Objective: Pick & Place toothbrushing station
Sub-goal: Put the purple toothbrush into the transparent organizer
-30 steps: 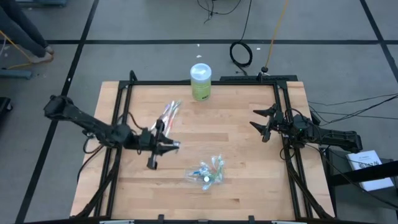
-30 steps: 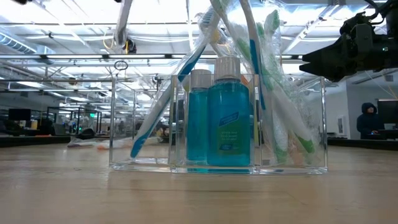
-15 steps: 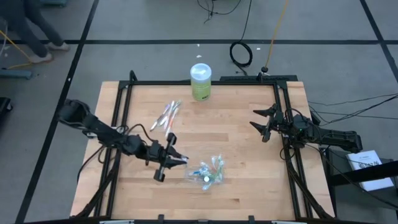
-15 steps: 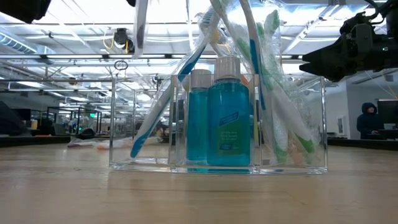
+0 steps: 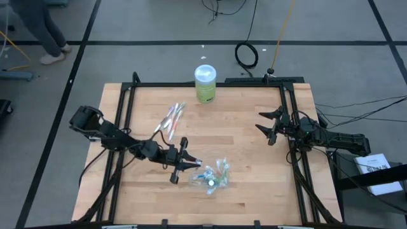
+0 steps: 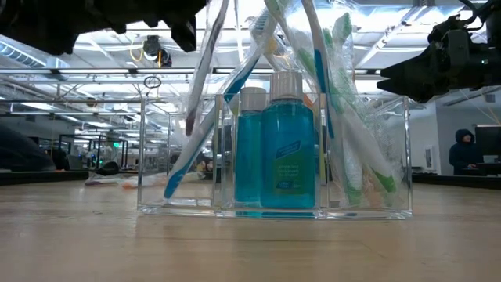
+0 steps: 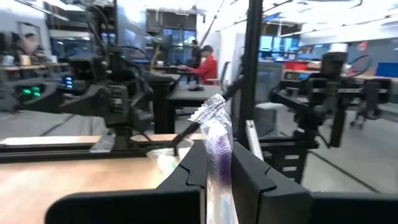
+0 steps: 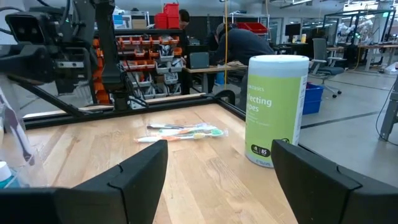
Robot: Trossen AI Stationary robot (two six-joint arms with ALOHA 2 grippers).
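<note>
The toothbrushing station (image 5: 213, 176) is a clear holder standing on the table. In the low view the station (image 6: 274, 153) holds two blue bottles and several toothbrushes leaning in it. My left gripper (image 5: 193, 163) hovers just left of it, shut on a wrapped toothbrush (image 7: 217, 140). That toothbrush (image 6: 205, 70) slants down toward the holder's left compartment; whether its lower end is inside, I cannot tell. Several loose toothbrushes (image 5: 170, 119) lie flat on the table farther back. My right gripper (image 5: 266, 126) waits open at the table's right side. My left gripper pinches the wrapped toothbrush between its two fingers (image 7: 194, 169), which reach out about level from the table's left. The fingers lie across the handle (image 7: 219, 163). The brush stands nearly upright, its crinkled wrapper end (image 7: 211, 111) above the fingers. It is lifted clear of the table.
A green-and-white wipes canister (image 5: 205, 83) stands at the table's far edge, also in the right wrist view (image 8: 277, 109). A black frame (image 5: 210, 84) runs along the table's sides. Bare wood lies between the station and my right gripper (image 8: 221, 149). People show in the room behind.
My left gripper has moved toward the table's right and near edges and sunk, carrying the wrapped toothbrush from near the loose toothbrushes to the station's left side. The brush has come down into the low view beside the holder. My right arm has kept still.
</note>
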